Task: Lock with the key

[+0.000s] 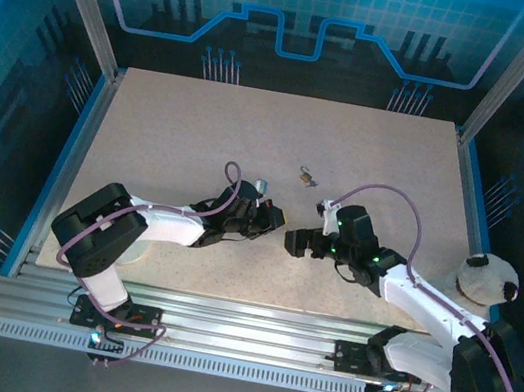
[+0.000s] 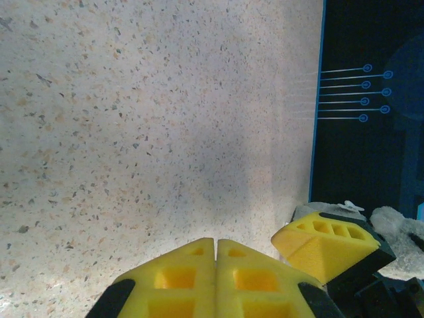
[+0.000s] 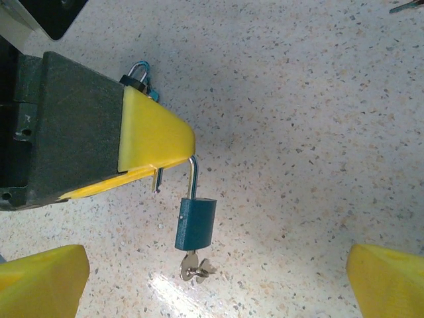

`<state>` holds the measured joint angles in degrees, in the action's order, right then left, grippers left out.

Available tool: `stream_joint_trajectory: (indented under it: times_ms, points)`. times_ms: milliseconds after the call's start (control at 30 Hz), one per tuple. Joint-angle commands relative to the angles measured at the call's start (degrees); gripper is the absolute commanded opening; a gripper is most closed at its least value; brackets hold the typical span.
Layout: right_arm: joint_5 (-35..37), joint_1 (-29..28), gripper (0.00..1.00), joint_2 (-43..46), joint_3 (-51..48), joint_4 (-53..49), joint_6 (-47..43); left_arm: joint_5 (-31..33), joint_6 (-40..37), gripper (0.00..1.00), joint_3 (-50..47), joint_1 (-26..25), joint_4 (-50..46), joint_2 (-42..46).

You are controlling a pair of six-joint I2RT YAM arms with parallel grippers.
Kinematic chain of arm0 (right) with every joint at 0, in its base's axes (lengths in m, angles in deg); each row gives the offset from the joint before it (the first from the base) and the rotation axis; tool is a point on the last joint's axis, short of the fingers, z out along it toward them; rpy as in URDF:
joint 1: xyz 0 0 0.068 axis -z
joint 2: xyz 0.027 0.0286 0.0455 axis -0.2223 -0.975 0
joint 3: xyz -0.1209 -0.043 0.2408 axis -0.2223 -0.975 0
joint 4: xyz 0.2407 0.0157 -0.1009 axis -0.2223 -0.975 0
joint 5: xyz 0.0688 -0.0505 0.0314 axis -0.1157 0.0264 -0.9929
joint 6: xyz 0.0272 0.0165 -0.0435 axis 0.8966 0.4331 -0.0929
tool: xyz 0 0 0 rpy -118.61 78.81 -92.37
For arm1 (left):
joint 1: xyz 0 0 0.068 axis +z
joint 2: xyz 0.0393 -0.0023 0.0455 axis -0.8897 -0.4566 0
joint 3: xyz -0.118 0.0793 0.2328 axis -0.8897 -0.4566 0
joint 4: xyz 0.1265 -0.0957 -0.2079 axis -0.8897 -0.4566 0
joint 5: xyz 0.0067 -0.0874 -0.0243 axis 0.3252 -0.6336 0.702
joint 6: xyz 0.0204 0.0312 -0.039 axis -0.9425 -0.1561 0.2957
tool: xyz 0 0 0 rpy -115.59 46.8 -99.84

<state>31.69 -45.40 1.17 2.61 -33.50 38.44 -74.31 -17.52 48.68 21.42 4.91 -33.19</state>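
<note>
Pinching the shackle [image 3: 193,173] of the blue padlock [image 3: 195,222], the left gripper [image 3: 156,142] has its yellow fingers shut. The right wrist view gives this detail. The shackle's long leg runs up into the fingertips, its short leg hangs free of the body, and the key [image 3: 195,267] sticks out of the padlock's underside. A second shackle [image 3: 138,69] peeks out behind that gripper.

The right gripper [image 3: 215,275] stands wide open around the padlock and key, holding nothing, its fingers [image 3: 46,278] at the lower corners of its view. The left wrist view shows the left gripper [image 2: 215,258] with fingers pressed together without a gap. Just right of them is one finger [image 2: 324,245] of the other arm, above the speckled table [image 2: 132,119].

From above, the two grippers [image 1: 276,221] [image 1: 296,243] meet tip to tip mid-table. The padlock is too small to make out there. A small metal thing [image 1: 306,176] lies nearby on the table.
</note>
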Motion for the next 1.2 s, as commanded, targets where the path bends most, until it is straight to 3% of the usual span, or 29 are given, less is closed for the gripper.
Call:
stream_joint_trajectory:
  times_ms: [0,533,1167]
  points:
    - [-1.41,0.31,1.0,-0.67,-0.63,2.39,-0.24,0.67,-1.6,0.0,0.55,0.28,-0.36,2.38]
    - [-2.13,-0.41,0.99,-3.67,0.22,2.97,-0.15,1.12,-1.74,0.0,0.66,0.28,-0.54,3.62]
    - [-4.42,-0.49,0.67,-5.41,0.5,4.15,0.51,0.58,-1.66,0.0,1.16,0.23,-0.98,3.28]
